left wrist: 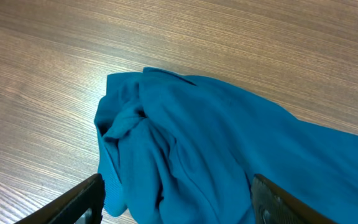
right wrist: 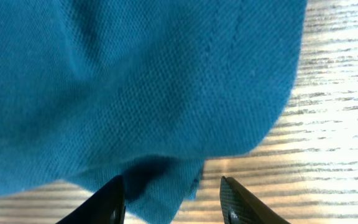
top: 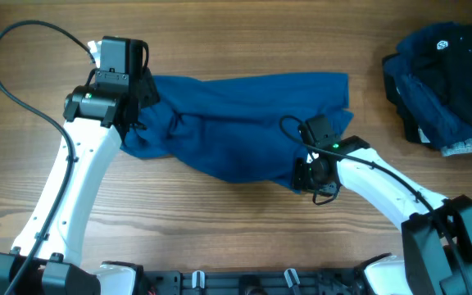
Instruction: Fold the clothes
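The blue shirt [top: 244, 123] lies crumpled across the middle of the wooden table, stretched left to right. My left gripper [top: 133, 111] is at its bunched left end. In the left wrist view the shirt [left wrist: 229, 155] fills the space between my open left fingers [left wrist: 176, 202]. My right gripper [top: 308, 176] is low at the shirt's lower right edge. In the right wrist view a hanging fold of the shirt [right wrist: 135, 87] lies between my open right fingers [right wrist: 173, 202], just above the wood.
A heap of dark garments [top: 445, 82], black with a white logo on top of navy, sits at the far right. A black cable [top: 23, 90] loops from the left arm over the table's left side.
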`<state>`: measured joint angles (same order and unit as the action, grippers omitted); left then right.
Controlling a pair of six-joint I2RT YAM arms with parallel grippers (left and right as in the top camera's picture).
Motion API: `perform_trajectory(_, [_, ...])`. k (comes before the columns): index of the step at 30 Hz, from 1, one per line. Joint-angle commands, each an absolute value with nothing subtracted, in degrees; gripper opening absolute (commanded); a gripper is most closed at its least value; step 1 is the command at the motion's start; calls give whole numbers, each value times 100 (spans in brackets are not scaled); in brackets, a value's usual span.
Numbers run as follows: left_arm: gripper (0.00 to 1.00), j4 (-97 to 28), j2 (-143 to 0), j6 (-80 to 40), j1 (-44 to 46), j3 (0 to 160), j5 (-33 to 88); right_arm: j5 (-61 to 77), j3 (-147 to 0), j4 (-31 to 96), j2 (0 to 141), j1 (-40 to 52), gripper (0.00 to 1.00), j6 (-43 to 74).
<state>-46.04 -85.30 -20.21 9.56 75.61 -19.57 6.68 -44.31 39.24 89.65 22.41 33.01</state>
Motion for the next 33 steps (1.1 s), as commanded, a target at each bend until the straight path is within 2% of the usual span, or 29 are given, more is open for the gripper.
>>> perform_trajectory(1, [75,-4598,-8510,-2014,910,7609,-1846,471,-4250,3590,8910,2390,51,3465])
perform_trajectory(5, [75,-4635,-8510,-2014,910,7609,-1846,493,-4235,3406,9061,2580,54,3450])
perform_trajectory(7, [75,-4635,-8510,-2014,910,7609,-1846,493,-4235,3371,9179,2685,50,3448])
perform_trajectory(8, [75,-4633,-8510,-2014,910,7609,-1846,491,-4235,3365,9253,2714,44,3452])
perform_trajectory(9, [75,-4635,-8510,-2014,910,7609,-1846,493,-4235,3367,9319,2720,33,3448])
perform_trajectory(11, [75,-4652,-8510,-2014,910,7609,-1846,486,-4235,3369,9343,2720,5,3450])
perform_trajectory(18, [77,-4696,-8510,-2014,910,7609,-1846,486,-4696,3747,8868,2394,4,3269])
perform_trajectory(23, [80,-4775,-8510,-2012,910,7609,-1737,357,-5612,4532,8178,1310,4,2519])
perform_trajectory(29, [80,-5142,-8514,-2014,910,7607,-1647,862,-6069,4169,8114,161,4,2064])
perform_trajectory(33, [83,-5765,-8565,-2012,910,7607,-915,854,-6069,3769,8128,-231,4,1789])
